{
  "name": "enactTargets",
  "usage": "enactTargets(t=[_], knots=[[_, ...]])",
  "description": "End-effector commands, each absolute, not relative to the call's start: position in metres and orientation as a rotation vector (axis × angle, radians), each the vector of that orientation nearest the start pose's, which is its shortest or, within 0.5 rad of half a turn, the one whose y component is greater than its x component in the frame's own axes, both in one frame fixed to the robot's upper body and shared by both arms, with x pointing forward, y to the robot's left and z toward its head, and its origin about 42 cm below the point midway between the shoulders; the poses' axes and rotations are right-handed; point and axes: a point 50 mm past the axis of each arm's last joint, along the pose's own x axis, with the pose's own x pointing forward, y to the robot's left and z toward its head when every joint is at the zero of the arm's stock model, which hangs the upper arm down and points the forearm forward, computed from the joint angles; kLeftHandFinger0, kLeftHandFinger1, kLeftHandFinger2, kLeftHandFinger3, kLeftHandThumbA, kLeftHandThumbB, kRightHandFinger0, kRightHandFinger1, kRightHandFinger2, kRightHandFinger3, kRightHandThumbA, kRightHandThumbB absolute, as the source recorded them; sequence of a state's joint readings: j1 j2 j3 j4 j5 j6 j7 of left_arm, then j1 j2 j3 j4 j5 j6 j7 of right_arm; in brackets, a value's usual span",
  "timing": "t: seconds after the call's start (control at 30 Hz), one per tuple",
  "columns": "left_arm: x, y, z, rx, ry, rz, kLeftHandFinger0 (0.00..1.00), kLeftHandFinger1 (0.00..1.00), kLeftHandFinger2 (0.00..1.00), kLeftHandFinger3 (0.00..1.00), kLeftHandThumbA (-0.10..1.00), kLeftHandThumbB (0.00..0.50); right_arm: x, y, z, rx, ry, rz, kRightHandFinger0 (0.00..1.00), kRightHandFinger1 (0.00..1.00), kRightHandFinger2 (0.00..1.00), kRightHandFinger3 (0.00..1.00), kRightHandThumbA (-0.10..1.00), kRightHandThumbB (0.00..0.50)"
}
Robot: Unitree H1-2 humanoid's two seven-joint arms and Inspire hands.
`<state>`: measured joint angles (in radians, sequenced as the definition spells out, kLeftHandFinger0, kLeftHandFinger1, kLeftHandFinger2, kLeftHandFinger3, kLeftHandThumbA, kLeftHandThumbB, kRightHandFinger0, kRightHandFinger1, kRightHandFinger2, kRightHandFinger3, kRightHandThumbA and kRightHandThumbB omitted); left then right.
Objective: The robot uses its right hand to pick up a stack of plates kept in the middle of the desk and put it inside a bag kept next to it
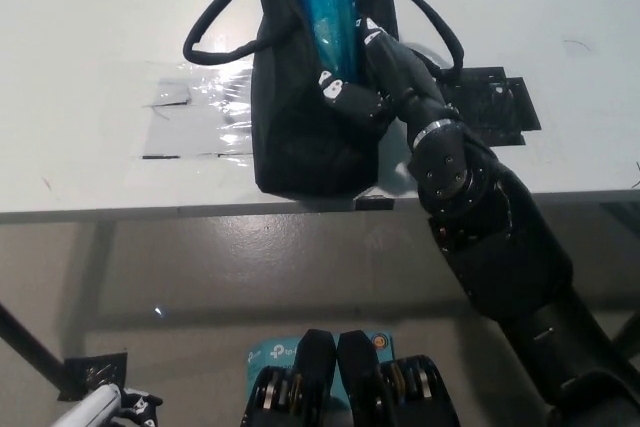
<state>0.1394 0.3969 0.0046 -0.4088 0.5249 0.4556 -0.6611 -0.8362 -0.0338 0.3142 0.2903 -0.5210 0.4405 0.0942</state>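
1. Stack of plates [322, 2] – blue, shiny wrapped bundle – sits mostly inside the black bag [300, 137], standing on edge in the bag's open mouth. Upper part runs out of frame, so can't say how much still pokes above the rim.
2. R hand [370, 72] (black) is at the bag mouth, fingers curled round the lower end of the stack and pressed against it. Looks like a closed grip on the bundle, not spread open.
3. L hand [125, 407] (white) rests low at bottom left, well apart from the desk [80, 67]; too little showing to tell open or closed.
4. Bag stands near the desk's front edge, handles [215, 32] flopped out to both sides. Clear tape patch [200, 112] just beside it on the left, black mat [495, 102] on the right.
5. Judged stage: insertion nearly done, release + withdrawal left.
6. Risks:
   - soft bag sides could drag on the hand on the way out → bag tips or slides off the near edge.
   - fingers snag a handle loop → bag lifted with the arm.
   - letting go before the stack bottoms out → bundle drops, bag topples.
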Motion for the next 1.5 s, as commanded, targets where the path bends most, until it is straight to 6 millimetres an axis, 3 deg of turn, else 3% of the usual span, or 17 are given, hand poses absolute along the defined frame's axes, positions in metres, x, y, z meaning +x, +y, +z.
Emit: enactTargets(t=[0.0, 0.37, 0.4, 0.53, 0.57, 0.7, 0.77, 0.83, 0.9, 1.0, 1.03, 1.1, 1.17, 1.27, 1.4, 1.43, 1.47], knots=[[0.22, 0.317, 0.152, 0.808, 0.435, -0.401, 0.72, 0.74, 0.8, 0.93, -0.1, 0.0, 0.469, -0.075, 0.357, -0.986, -0.29, 0.14, 1.0, 1.0, 1.0, 1.0, 0.9, 0.5], [0.213, 0.321, 0.148, 0.815, 0.457, -0.397, 0.71, 0.72, 0.77, 0.87, -0.1, 0.0, 0.44, -0.108, 0.452, -0.916, -0.452, 0.04, 1.0, 1.0, 1.0, 1.0, 1.0, 0.5], [0.215, 0.322, 0.147, 0.814, 0.458, -0.393, 0.72, 0.72, 0.77, 0.87, -0.1, 0.0, 0.431, -0.124, 0.481, -0.886, -0.512, 0.014, 1.0, 1.0, 1.0, 1.0, 1.0, 0.5], [0.215, 0.322, 0.147, 0.812, 0.458, -0.394, 0.72, 0.73, 0.76, 0.87, -0.1, 0.0, 0.427, -0.128, 0.489, -0.883, -0.506, 0.003, 1.0, 1.0, 1.0, 1.0, 1.0, 0.5], [0.215, 0.32, 0.146, 0.802, 0.459, -0.39, 0.72, 0.73, 0.76, 0.87, -0.1, 0.0, 0.402, -0.158, 0.515, -0.841, -0.564, -0.016, 1.0, 1.0, 1.0, 1.0, 1.0, 0.5], [0.215, 0.32, 0.147, 0.81, 0.451, -0.394, 0.7, 0.7, 0.74, 0.84, -0.1, 0.0, 0.392, -0.166, 0.514, -0.833, -0.558, -0.012, 1.0, 1.0, 1.0, 1.0, 1.0, 0.5], [0.215, 0.32, 0.146, 0.81, 0.455, -0.389, 0.7, 0.7, 0.74, 0.85, -0.1, 0.0, 0.351, -0.211, 0.45, -0.693, -0.552, 0.071, 1.0, 1.0, 1.0, 1.0, 0.87, 0.447], [0.215, 0.32, 0.146, 0.81, 0.453, -0.393, 0.7, 0.71, 0.74, 0.85, -0.1, 0.0, 0.342, -0.22, 0.436, -0.653, -0.543, 0.085, 1.0, 1.0, 1.0, 1.0, 0.76, 0.388], [0.215, 0.319, 0.143, 0.805, 0.454, -0.398, 0.7, 0.71, 0.75, 0.86, -0.1, 0.0, 0.313, -0.25, 0.368, -0.555, -0.458, 0.067, 1.0, 1.0, 1.0, 1.0, 0.61, 0.3], [0.214, 0.321, 0.144, 0.805, 0.455, -0.394, 0.7, 0.71, 0.76, 0.87, -0.1, 0.0, 0.313, -0.248, 0.368, -0.552, -0.463, 0.074, 1.0, 1.0, 1.0, 1.0, 0.61, 0.298], [0.214, 0.321, 0.146, 0.812, 0.454, -0.386, 0.7, 0.71, 0.75, 0.86, -0.1, 0.001, 0.29, -0.269, 0.29, -0.466, -0.347, 0.007, 1.0, 1.0, 1.0, 1.0, 0.52, 0.264], [0.215, 0.32, 0.147, 0.82, 0.449, -0.384, 0.69, 0.7, 0.74, 0.84, -0.1, 0.0, 0.278, -0.277, 0.244, -0.403, -0.27, -0.051, 0.91, 1.0, 1.0, 1.0, 0.48, 0.284], [0.215, 0.32, 0.147, 0.821, 0.449, -0.384, 0.69, 0.7, 0.74, 0.84, -0.1, 0.0, 0.276, -0.278, 0.239, -0.396, -0.267, -0.056, 0.89, 1.0, 1.0, 1.0, 0.48, 0.285], [0.215, 0.32, 0.147, 0.813, 0.444, -0.375, 0.68, 0.69, 0.73, 0.85, -0.1, 0.0, 0.26, -0.294, 0.163, -0.39, -0.178, -0.098, 0.91, 1.0, 1.0, 1.0, 0.47, 0.27], [0.215, 0.32, 0.147, 0.811, 0.446, -0.381, 0.69, 0.7, 0.74, 0.86, -0.1, 0.0, 0.257, -0.298, 0.149, -0.38, -0.178, -0.104, 0.9, 1.0, 1.0, 1.0, 0.47, 0.273], [0.218, 0.322, 0.151, 0.807, 0.438, -0.382, 0.67, 0.7, 0.75, 0.87, -0.1, 0.0, 0.246, -0.305, 0.106, -0.337, -0.146, -0.136, 0.81, 0.96, 1.0, 1.0, 0.46, 0.288], [0.218, 0.322, 0.15, 0.806, 0.439, -0.382, 0.67, 0.7, 0.75, 0.87, -0.1, 0.0, 0.245, -0.306, 0.103, -0.333, -0.148, -0.136, 0.8, 0.95, 1.0, 1.0, 0.44, 0.295]])
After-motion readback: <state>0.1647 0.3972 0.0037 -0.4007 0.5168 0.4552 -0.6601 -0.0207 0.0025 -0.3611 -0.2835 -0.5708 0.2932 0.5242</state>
